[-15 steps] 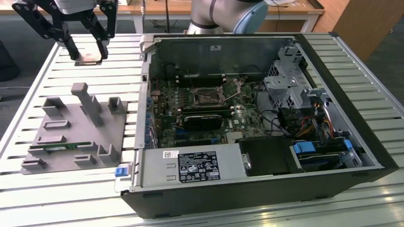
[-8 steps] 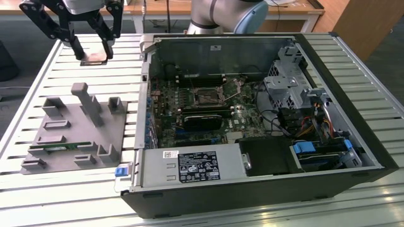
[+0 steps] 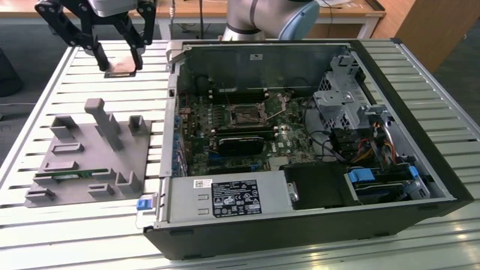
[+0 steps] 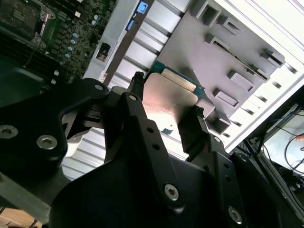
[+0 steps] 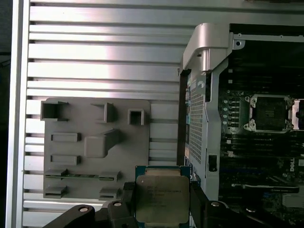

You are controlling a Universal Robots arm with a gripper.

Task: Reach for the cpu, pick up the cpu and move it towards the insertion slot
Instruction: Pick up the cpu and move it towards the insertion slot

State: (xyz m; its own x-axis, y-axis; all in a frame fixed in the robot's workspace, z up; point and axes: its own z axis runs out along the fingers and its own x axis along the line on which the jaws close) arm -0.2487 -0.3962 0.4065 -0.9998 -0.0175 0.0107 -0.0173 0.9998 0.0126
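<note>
My gripper (image 3: 120, 66) hangs above the slatted table, beyond the grey moulded tray (image 3: 90, 157) and to the exterior view's left of the open computer case. It is shut on the cpu (image 3: 120, 72), a small flat square chip with a shiny metal top. In both wrist views the cpu (image 5: 161, 198) (image 4: 168, 97) sits flat between the two black fingers (image 5: 127, 199), clear of the tray (image 5: 95, 152). The insertion slot (image 3: 248, 115), a square socket with a dark centre and silvery frame, lies on the motherboard inside the case, also seen in the first wrist view (image 5: 268, 113), some way from the chip.
The black computer case (image 3: 420, 129) lies open on its side, its metal wall (image 3: 174, 73) standing between gripper and motherboard. A green memory stick (image 3: 71, 175) rests on the tray. A black block (image 3: 240, 145) sits below the socket. The arm's base (image 3: 255, 19) stands at the back.
</note>
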